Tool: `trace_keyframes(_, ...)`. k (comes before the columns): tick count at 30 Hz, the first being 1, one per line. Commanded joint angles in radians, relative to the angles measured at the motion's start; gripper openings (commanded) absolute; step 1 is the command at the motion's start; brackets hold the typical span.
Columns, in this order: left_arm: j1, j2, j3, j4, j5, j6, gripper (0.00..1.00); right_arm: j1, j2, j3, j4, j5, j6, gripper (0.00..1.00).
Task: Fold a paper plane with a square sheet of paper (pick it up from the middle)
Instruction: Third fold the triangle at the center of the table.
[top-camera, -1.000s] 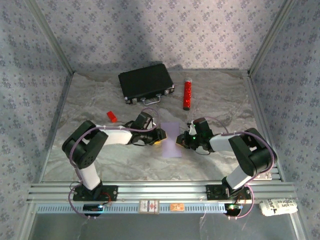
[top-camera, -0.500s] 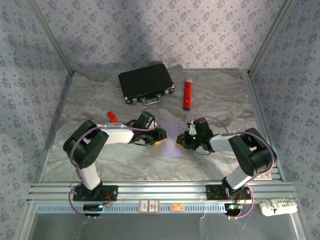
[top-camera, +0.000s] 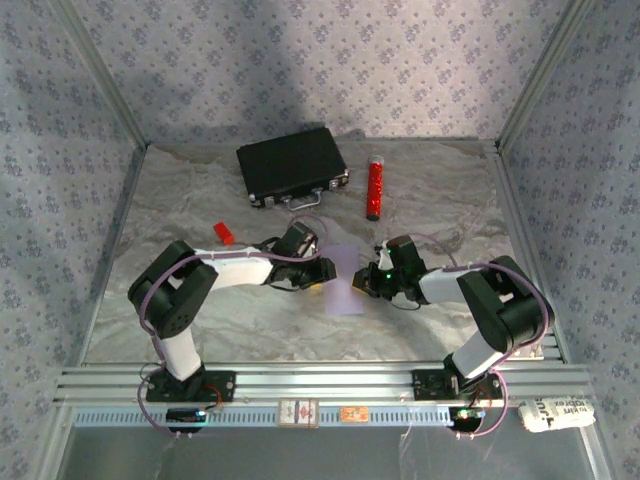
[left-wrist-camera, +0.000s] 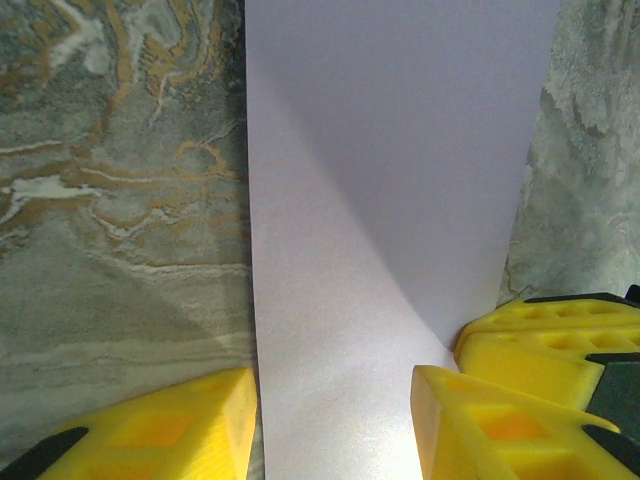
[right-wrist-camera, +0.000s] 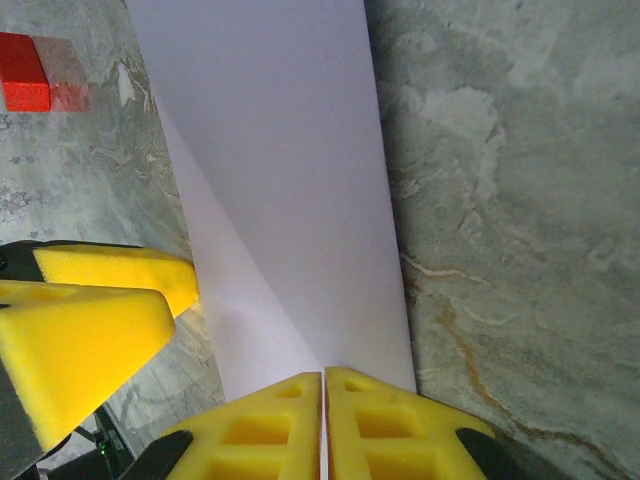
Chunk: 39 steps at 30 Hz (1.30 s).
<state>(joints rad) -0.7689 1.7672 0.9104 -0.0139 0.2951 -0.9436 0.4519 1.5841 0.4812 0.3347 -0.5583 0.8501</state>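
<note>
Pin the folded lilac paper (top-camera: 343, 283), flat mid-tabletop (top-camera: 240, 325) between both arms, with the right hand (right-wrist-camera: 322, 400) pinched shut on its edge. Set the half-open, empty left hand (left-wrist-camera: 335, 425) squarely astride the opposite edge; close gently, avoiding stray creases.

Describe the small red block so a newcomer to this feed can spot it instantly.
Start at the black case at the back of the marbled table. Come toward the arms from its left end, and the small red block lies on the surface, left of the lilac paper. It is short and boxy, unlike the long red cylinder right of the case.
</note>
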Motion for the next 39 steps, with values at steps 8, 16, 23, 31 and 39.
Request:
trace_keyframes(8,-0.003,0.061,-0.008,0.092,0.085,-0.057,0.41,-0.011,0.029,-0.036,-0.079,0.025,0.001,0.11)
trace_keyframes(16,0.005,0.040,-0.059,0.195,0.105,-0.108,0.40,-0.013,0.023,-0.047,-0.079,0.025,0.001,0.11)
trace_keyframes(23,0.019,0.028,-0.088,0.263,0.118,-0.129,0.40,-0.015,0.021,-0.047,-0.081,0.028,0.002,0.11)
trace_keyframes(31,0.022,0.029,-0.090,0.277,0.131,-0.123,0.37,-0.015,0.021,-0.047,-0.086,0.031,0.003,0.11)
trace_keyframes(39,0.024,0.005,-0.106,0.299,0.123,-0.119,0.38,-0.015,0.018,-0.045,-0.091,0.031,0.003,0.11)
